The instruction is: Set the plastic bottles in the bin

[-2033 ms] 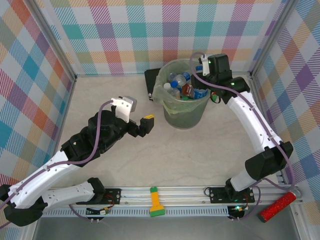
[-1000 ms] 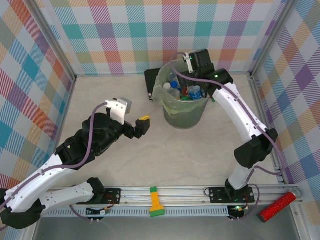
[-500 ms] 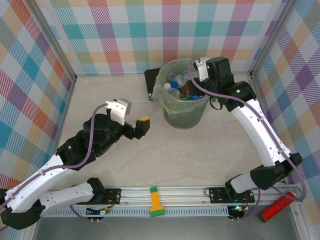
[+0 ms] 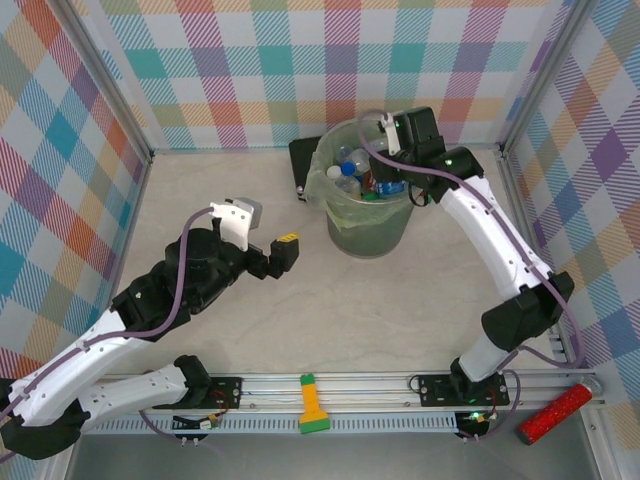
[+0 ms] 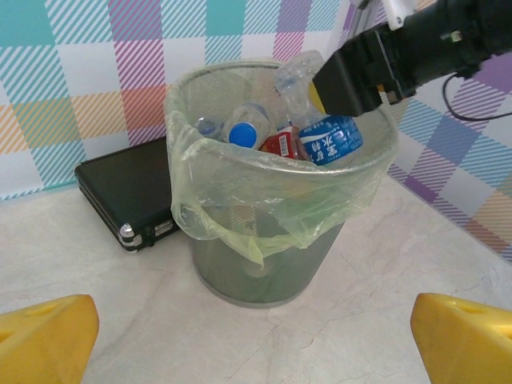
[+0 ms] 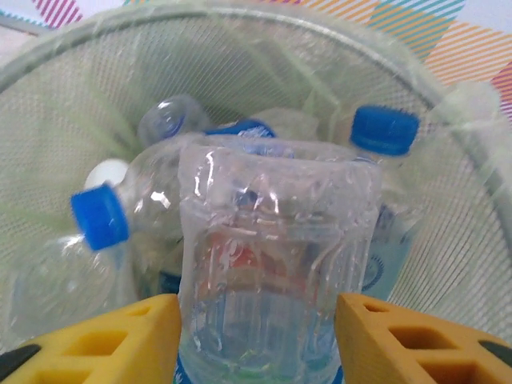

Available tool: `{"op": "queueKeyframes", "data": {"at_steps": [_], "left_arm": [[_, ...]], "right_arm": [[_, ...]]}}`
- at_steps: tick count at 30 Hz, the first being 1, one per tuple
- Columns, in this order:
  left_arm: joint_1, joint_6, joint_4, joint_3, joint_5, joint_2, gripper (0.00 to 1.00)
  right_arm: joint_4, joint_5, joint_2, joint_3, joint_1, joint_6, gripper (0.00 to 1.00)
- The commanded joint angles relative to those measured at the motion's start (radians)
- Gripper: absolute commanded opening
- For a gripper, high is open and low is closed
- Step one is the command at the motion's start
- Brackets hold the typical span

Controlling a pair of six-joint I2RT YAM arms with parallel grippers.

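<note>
The bin is a round grey-green mesh bucket with a thin bag liner, standing at the back of the table. Several plastic bottles with blue caps lie inside it. My right gripper hangs over the bin's right rim, shut on a clear plastic bottle that touches both yellow fingers. Other bottles lie below it. In the left wrist view the bin stands ahead with a blue-labelled bottle at the top. My left gripper is open and holds nothing, left of the bin.
A flat black case lies behind the bin on the left, touching it. A yellow and green tool rests on the front rail. A red glittery cylinder lies at the front right corner. Checkered walls close off three sides.
My right gripper has closed on the clear bottle and shifted a little left over the bin. The left arm has barely moved.
</note>
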State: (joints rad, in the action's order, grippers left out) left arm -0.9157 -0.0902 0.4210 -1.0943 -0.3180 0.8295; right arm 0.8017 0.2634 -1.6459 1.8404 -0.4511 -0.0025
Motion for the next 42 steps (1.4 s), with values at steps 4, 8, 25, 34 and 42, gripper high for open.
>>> {"op": "queueKeyframes", "data": {"at_steps": [4,8,25,34,42], "left_arm": [[-0.002,-0.013,0.023,0.002,-0.027,-0.030,1.00],[-0.002,-0.013,0.030,0.004,-0.034,-0.042,1.00],[-0.002,-0.020,0.004,0.005,-0.015,-0.018,0.99],[-0.001,-0.023,0.013,0.011,-0.025,-0.036,0.99],[-0.002,-0.023,0.023,0.013,-0.033,-0.044,0.99]], "right_arm": [[-0.004,0.041,-0.097,0.094,0.046,0.001,0.55],[0.028,0.018,-0.105,0.117,0.049,0.024,0.57],[0.026,-0.318,0.037,0.010,0.032,0.150,0.59],[0.039,-0.251,-0.004,0.109,0.034,0.100,0.58],[0.074,-0.309,-0.106,0.122,0.034,0.130,0.55]]}}
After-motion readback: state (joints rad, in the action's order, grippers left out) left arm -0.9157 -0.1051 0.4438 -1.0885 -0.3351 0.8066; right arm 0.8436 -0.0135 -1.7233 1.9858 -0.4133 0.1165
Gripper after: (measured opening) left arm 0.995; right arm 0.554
